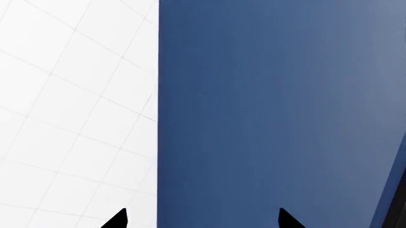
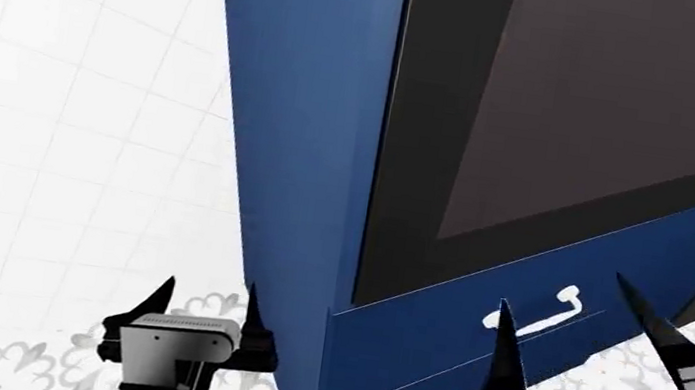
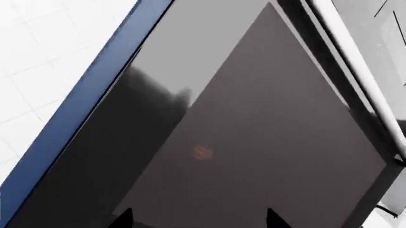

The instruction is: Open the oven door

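Oven door [image 2: 574, 114] set in cabinet [image 2: 306, 149], drawer [image 2: 464, 336] below it, left claw [image 2: 208, 310] before cabinet's corner, right claw [image 2: 586, 327] before drawer.

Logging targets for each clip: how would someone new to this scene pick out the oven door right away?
Start at the tall navy blue cabinet standing against the white tiled wall. The oven door is the large glossy black panel set in its front, above the navy drawers with white curved handles. Its big dark glass window and silver bar handle distinguish it from them.
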Controlling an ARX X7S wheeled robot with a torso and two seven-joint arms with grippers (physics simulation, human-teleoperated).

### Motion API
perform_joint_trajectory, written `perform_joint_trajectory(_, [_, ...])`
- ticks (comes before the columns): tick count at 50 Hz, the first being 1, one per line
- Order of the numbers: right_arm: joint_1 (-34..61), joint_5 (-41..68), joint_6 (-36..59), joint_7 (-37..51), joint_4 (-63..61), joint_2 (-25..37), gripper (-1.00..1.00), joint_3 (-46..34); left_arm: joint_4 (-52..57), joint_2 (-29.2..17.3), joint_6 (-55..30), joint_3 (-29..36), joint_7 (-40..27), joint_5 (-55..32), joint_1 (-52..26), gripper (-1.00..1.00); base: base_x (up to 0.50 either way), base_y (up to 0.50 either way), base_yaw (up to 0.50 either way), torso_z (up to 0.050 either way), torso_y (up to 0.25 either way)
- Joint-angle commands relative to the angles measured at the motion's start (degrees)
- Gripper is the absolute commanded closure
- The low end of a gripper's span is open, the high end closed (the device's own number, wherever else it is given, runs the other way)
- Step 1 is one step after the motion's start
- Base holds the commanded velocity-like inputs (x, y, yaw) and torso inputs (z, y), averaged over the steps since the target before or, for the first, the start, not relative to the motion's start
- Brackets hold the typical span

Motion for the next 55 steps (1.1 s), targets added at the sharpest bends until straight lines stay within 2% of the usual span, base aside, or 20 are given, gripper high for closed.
perform_joint_trajectory(1, [9.4,-30.3,-11.7,-53.9,-9.6,-29.1,-1.0,24.4,-1.2,0.5,0.5,0.5,0.0,-0.2,-1.0,-1.0,0.0,0.0,0.0,0.0,0.0])
perform_joint_trajectory(2, [11.2,-31.7,-12.4,-60.3,-9.6,-29.1,-1.0,25.2,-1.4,0.5,0.6,0.5,0.1,-0.2,-1.2,-1.0,0.0,0.0,0.0,0.0,0.0])
perform_joint_trajectory(8, [18.6,-36.6,-19.3,-76.5,-9.6,-29.2,-1.0,32.9,-1.7,0.4,0.8,0.7,0.0,-0.2,-1.3,-1.0,0.0,0.0,0.0,0.0,0.0])
perform_joint_trajectory(14, [29.5,-35.1,-25.6,-91.3,-9.6,-29.2,-1.0,42.1,-1.1,0.2,0.7,0.8,-0.1,-0.3,-1.0,-1.0,0.0,0.0,0.0,0.0,0.0])
perform_joint_trajectory(19, [27.8,-37.0,-26.7,-91.4,-9.6,-28.5,-1.0,39.8,-1.2,0.1,0.5,0.7,-0.1,-0.7,-1.4,-1.0,0.0,0.0,0.0,0.0,0.0])
perform_joint_trajectory(24, [27.2,-39.0,-17.3,-91.4,-9.6,-19.4,-1.0,35.0,-1.1,0.1,0.4,0.8,-0.2,-1.0,-1.6,-1.0,0.0,0.0,0.0,0.0,0.0])
perform_joint_trajectory(29, [24.8,-37.8,-8.2,-91.4,-9.6,-10.2,-1.0,34.6,-1.1,-0.1,0.4,0.9,-0.2,-1.1,-1.7,-1.0,0.0,0.0,0.0,0.0,0.0])
perform_joint_trajectory(38, [23.9,-33.4,-4.2,-91.4,-9.6,-3.7,-1.0,43.1,-1.7,-0.4,0.7,0.9,0.0,-1.3,-1.8,-1.0,0.0,0.0,0.0,0.0,0.0])
perform_joint_trajectory(45, [23.6,-27.7,-7.7,-91.4,-9.6,-2.1,-1.0,52.4,-2.2,-0.4,1.0,1.2,0.0,-1.3,-2.0,-1.0,0.0,0.0,0.0,0.0,0.0])
perform_joint_trajectory(55, [26.1,-27.3,-4.2,-91.4,-9.6,4.2,-1.0,53.7,-3.4,-0.2,1.6,1.4,0.1,-1.3,-2.7,-1.0,0.0,0.0,0.0,0.0,0.0])
